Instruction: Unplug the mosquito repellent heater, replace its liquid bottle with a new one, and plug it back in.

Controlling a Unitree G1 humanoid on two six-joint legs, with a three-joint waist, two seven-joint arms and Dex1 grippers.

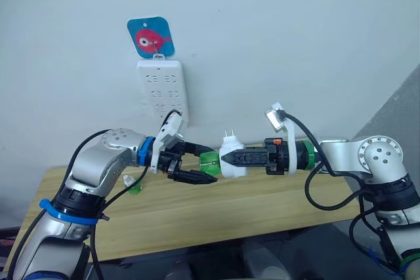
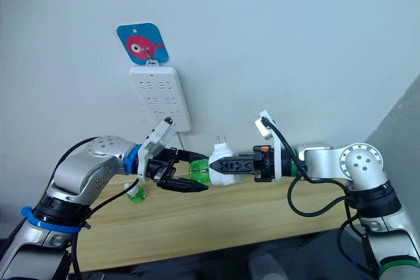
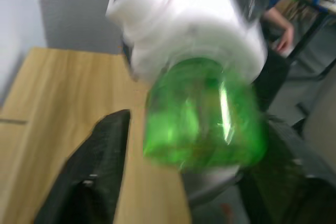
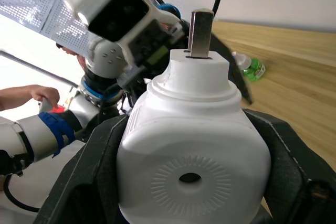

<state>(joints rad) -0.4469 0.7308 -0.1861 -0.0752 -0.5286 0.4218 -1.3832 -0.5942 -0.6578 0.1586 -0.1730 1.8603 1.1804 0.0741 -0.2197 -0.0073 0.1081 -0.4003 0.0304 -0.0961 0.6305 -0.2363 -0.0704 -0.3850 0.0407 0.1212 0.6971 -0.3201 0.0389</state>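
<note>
The heater (image 1: 231,160) was held in the air over the table (image 1: 216,218), just in front of the wall, unplugged from the power strip (image 1: 163,90), prongs pointing toward the wall. It was clamped between the fingers of the right gripper (image 1: 231,159), one black finger seen on each side of its white body in the right wrist view, with the round vent hole facing that camera. A green bottle (image 1: 209,161) was seen still attached at the heater's left end, sticking out toward the left gripper (image 1: 207,165). The left fingers were spread wide, one above and one below the bottle, bracketing it; firm contact could not be confirmed, and in the left wrist view gaps were seen between the bottle and both fingers. A second green bottle (image 1: 134,186) was standing on the table near the left arm, well apart from the heater. The strip was hung on the wall under a blue card with a pink fish (image 1: 151,37). A person's hand (image 4: 39,94) was seen in the background of the right wrist view
</note>
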